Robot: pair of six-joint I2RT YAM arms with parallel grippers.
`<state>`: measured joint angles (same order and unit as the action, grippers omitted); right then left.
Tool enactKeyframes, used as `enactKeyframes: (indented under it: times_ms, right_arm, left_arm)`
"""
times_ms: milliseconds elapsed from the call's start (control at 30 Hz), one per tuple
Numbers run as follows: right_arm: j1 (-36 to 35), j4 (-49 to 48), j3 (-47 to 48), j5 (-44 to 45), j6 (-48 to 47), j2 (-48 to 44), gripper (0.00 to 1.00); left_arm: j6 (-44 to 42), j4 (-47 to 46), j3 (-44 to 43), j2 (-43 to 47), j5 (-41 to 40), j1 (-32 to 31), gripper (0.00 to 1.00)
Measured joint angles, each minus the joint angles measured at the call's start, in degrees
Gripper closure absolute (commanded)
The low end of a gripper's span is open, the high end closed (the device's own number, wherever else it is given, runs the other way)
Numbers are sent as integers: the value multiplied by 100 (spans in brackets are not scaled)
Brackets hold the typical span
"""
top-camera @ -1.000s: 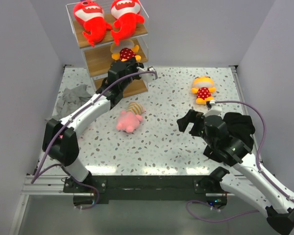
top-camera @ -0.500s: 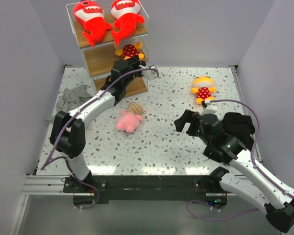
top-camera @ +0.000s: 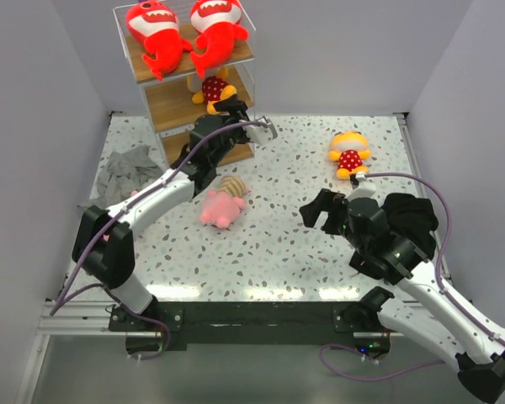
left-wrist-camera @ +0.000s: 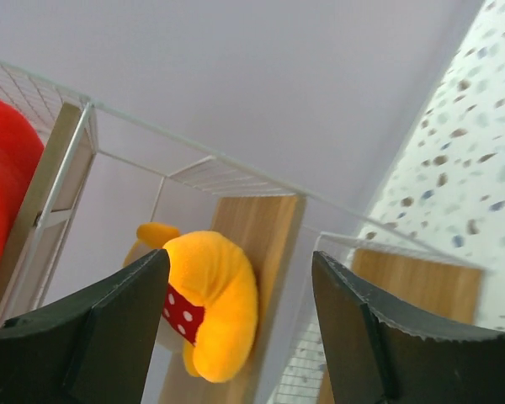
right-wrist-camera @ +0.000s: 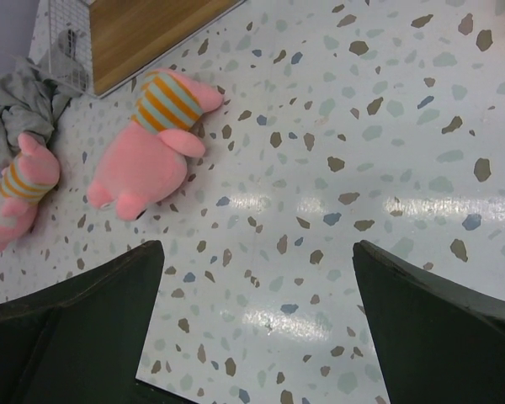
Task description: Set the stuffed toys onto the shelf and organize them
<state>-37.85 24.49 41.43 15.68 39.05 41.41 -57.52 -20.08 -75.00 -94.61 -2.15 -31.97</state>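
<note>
Half done: two sharks (top-camera: 157,35) top the shelf (top-camera: 170,108) and a yellow toy (top-camera: 215,88) sits on its middle board just past the open, empty left claw (top-camera: 233,108), while the other yellow toy (top-camera: 349,154), a pink toy (top-camera: 221,204) and a second pink toy (right-wrist-camera: 17,189) lie on the table (top-camera: 303,252), the right claw (top-camera: 321,210) hovering open and empty

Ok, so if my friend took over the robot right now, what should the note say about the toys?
Left gripper: open at the middle tier of the shelf, holding nothing.
Right gripper: open above the table, holding nothing.
Done: left shark and right shark lie on the top tier. One yellow polka-dot toy is on the middle tier.
Left: the second yellow toy at the table's far right, a pink toy mid-table, and another pink toy beside the grey cloth. Three toys are not yet on the shelf.
</note>
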Motion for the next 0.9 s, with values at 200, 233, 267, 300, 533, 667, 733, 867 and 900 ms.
enactKeyframes:
  times_ms: [200,233,267,300,533,667,733,867,900]
  right_arm:
    - [11,177,59,319,94,232,2]
    - [44,264,153,433,94,411,2]
    - [94,339,278,503,94,595,3]
    - [160,361,374,568,87,754,3]
    - [1401,341,868,579,92,1803,13]
    - [2149,129,890,509,186,2337,22]
    - [2446,-22,892,463,245,2632,31]
    - [2970,-420,920,372,387,3294,34]
    - [3086,-540,942,319,433,3473,34]
  left_arm:
    - [942,348,645,938,-66,-754,7]
    - [1187,487,658,1060,-35,-813,1]
    - [1482,599,678,1191,2,-835,0]
    - [1764,688,699,1322,48,-833,0]
    - [3510,1386,835,2203,763,-780,0]
    - [4553,1102,1873,2785,935,-791,0]
    - [4968,1060,2380,3001,846,-791,0]
    - [5410,1095,2723,3185,592,-791,0]
    - [5484,1078,2723,3217,531,-791,0]
